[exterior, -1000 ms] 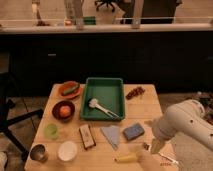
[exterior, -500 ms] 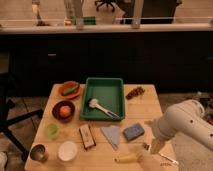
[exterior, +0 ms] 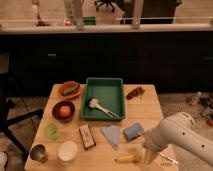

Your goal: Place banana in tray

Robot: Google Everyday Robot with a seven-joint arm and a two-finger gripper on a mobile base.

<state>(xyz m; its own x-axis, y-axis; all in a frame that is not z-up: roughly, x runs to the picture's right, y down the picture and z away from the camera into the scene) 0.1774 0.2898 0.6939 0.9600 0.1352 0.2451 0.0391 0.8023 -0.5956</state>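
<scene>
We log the pincer (exterior: 148, 156) low over the surface (exterior: 145, 107), just beside the banana (exterior: 127, 159); it is apart. The green tray (exterior: 110, 92) sits well apart from both.

One high camera looks down over the table (exterior: 146, 107) toward the counter (exterior: 125, 30), hand (exterior: 149, 156) at lower right
</scene>
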